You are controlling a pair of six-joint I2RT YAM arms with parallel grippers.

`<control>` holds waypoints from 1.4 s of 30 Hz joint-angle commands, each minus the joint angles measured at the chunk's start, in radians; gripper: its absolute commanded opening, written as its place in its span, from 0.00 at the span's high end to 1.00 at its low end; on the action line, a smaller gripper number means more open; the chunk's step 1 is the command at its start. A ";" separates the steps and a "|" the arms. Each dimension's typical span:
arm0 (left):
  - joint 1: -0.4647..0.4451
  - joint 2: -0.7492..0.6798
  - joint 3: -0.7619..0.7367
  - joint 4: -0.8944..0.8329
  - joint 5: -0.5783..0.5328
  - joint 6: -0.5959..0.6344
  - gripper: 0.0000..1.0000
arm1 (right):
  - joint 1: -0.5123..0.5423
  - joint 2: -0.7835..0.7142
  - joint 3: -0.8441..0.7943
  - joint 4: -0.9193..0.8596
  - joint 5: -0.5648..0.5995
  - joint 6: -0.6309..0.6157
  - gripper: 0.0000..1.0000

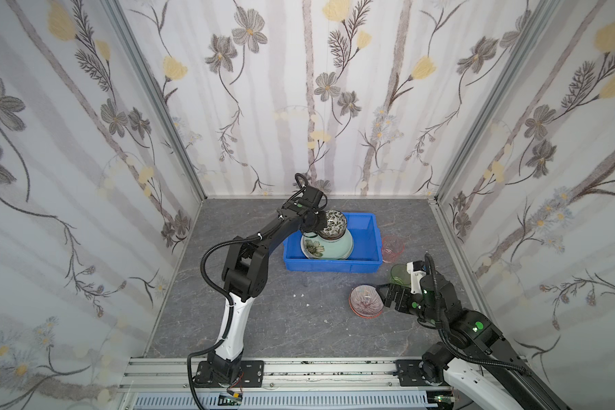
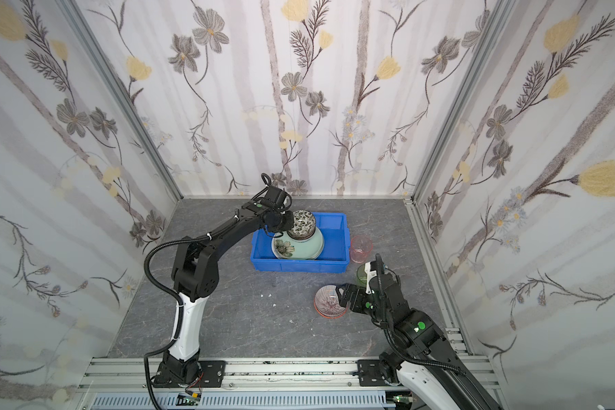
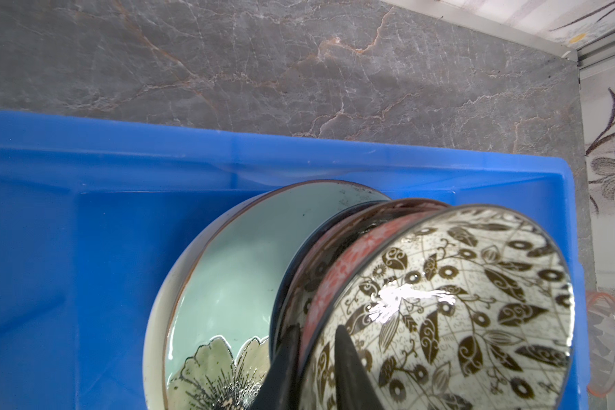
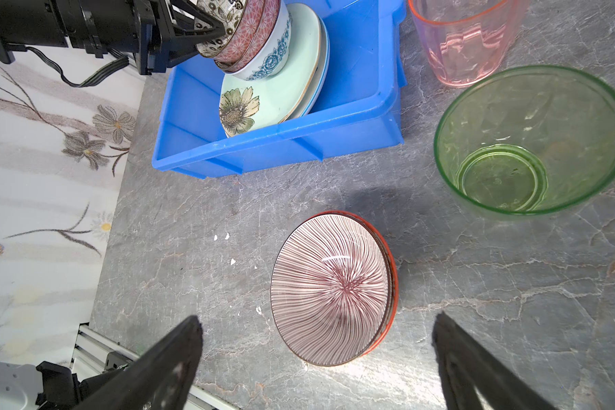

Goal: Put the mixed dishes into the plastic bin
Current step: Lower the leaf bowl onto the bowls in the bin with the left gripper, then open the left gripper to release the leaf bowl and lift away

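The striped bowl [image 4: 331, 287] is lying just ahead of my right gripper [image 4: 316, 317], centred between its wide-apart jaws; my left gripper [image 3: 316, 330] is straddling the black-white bowl [image 3: 458, 301] at its rim, grip uncertain.

In both top views the right arm [image 1: 427, 285] covers the green tumbler [image 1: 398, 275] from 3 o'clock, and the left claw [image 1: 321, 223] hides the black-white bowl [image 1: 334, 222] at 9 o'clock. Whether that claw grips the rim cannot be told (it merely straddles it). The right wrist view's edge cuts off the pink tumbler [image 3: 606, 340]. Under the striped bowl [image 4: 331, 287], the orange bowl [image 4: 394, 269] shows only a rim.
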 commanded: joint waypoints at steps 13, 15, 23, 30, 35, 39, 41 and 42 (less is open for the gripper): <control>-0.002 -0.041 -0.029 0.011 0.017 -0.003 0.72 | -0.002 -0.002 0.009 0.018 0.000 0.002 0.00; 0.000 -0.050 -0.041 0.009 0.017 -0.003 0.71 | -0.002 -0.003 0.009 0.016 -0.003 0.002 0.00; -0.002 -0.093 -0.104 0.011 0.017 -0.006 0.62 | -0.003 0.000 0.011 0.016 -0.003 -0.002 0.00; -0.004 -0.149 -0.159 0.011 0.009 -0.013 0.59 | -0.005 0.003 0.011 0.016 -0.004 -0.004 0.00; -0.009 -0.164 -0.167 0.011 0.006 -0.011 0.60 | -0.005 0.006 0.013 0.018 -0.003 -0.003 0.00; -0.008 -0.151 -0.167 0.010 0.007 -0.010 0.64 | -0.005 0.004 0.013 0.017 -0.004 -0.003 0.00; -0.008 -0.144 -0.168 0.010 0.007 -0.009 0.67 | -0.005 0.003 0.012 0.016 -0.004 -0.002 0.00; -0.008 -0.140 -0.169 0.011 0.008 -0.009 0.68 | -0.005 0.002 0.012 0.015 -0.004 -0.002 0.00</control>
